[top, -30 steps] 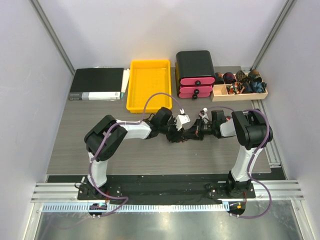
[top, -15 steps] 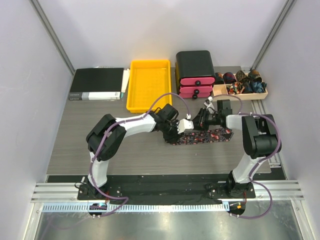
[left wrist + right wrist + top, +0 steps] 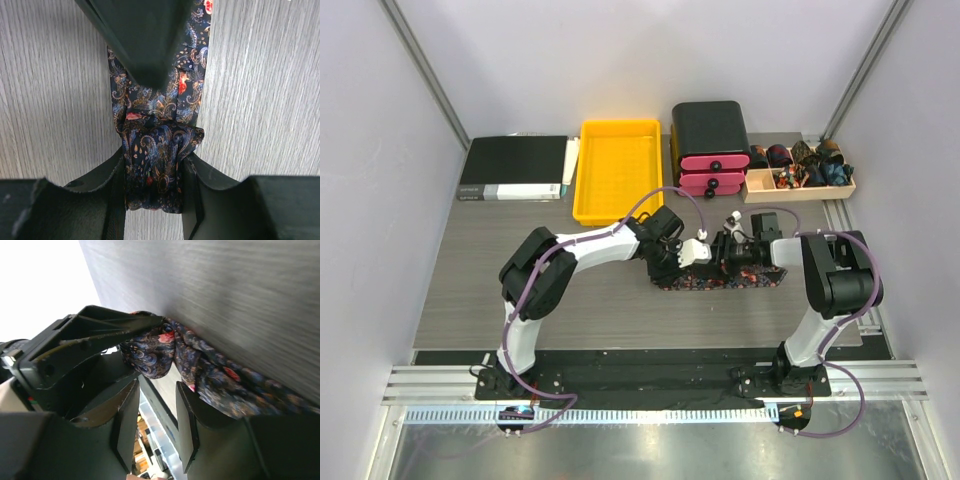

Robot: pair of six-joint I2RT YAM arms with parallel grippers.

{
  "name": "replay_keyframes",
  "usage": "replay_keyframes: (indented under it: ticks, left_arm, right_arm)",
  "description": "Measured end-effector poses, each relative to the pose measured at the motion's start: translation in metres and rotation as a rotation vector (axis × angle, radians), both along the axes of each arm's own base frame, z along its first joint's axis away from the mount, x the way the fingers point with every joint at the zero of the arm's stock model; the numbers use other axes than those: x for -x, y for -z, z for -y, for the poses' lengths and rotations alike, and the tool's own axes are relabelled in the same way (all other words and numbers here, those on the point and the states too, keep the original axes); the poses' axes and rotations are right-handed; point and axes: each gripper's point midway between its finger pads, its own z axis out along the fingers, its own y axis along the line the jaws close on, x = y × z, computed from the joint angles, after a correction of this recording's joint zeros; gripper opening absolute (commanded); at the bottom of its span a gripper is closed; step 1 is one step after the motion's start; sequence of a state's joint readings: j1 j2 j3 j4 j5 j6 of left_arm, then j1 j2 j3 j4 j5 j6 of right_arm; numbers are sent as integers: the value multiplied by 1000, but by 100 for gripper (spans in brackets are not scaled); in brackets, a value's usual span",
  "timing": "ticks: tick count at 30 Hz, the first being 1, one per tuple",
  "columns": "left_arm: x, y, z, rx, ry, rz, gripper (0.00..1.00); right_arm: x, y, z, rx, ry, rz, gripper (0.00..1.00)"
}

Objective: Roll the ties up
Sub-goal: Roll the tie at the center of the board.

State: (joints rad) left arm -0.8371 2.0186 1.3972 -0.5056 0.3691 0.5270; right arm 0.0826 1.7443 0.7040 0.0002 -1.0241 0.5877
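One dark paisley tie [image 3: 752, 274] with red and orange specks lies flat across the table, running left to right. Its left end is folded into a small roll [image 3: 155, 165]. My left gripper [image 3: 155, 159] is shut on that roll, low over the table; in the top view it sits at the tie's left end [image 3: 672, 268]. My right gripper [image 3: 156, 387] is open and empty, its fingertips just short of the tie's bunched end [image 3: 150, 357]. In the top view it hovers over the tie's middle [image 3: 722, 262], close to the left gripper.
A yellow tray [image 3: 618, 205] stands behind the arms. A black drawer unit with pink drawers [image 3: 710, 140] is to its right. A wooden box [image 3: 798, 190] at the back right holds several rolled ties. A black binder [image 3: 515, 167] lies at the back left.
The tie, bunched between both grippers a second ago, now lies stretched to the right. The right gripper has let go and risen a little.
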Motion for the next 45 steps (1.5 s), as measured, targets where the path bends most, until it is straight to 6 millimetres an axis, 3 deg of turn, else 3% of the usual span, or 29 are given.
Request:
replay_keyframes:
  ticks: [11,15,18,19,22,29,34,35,38,45]
  left_arm:
    - [-1,0,1,2,-24,-5,29]
    - [-1,0,1,4,-25,-4,32]
    - [-1,0,1,6,-25,-2,34]
    - [-1,0,1,8,-25,0,35]
    - [0,0,1,11,-25,3,40]
    - [4,-2,-3,32,-32,-9,75]
    - [9,-8,-31,49,-101,-67,92]
    - [10,-11,-39,57,-121,-73,99]
    - [9,-32,-54,105,-170,-65,100]
    - [4,-136,-61,420,-230,188,100]
  right_arm:
    - [6,4,-33,-65,-14,16,43]
    - [3,12,-39,-66,-10,11,37]
    - [3,16,-42,-63,-11,12,20]
    - [3,17,-43,-62,-13,13,7]
    - [1,16,-44,-62,-19,23,1]
    - [2,22,-41,-25,-54,48,1]
    - [3,28,-34,7,-73,56,1]
    - [4,29,-34,11,-76,57,1]
    - [4,33,-31,22,-83,58,1]
    - [4,34,-27,39,-106,73,1]
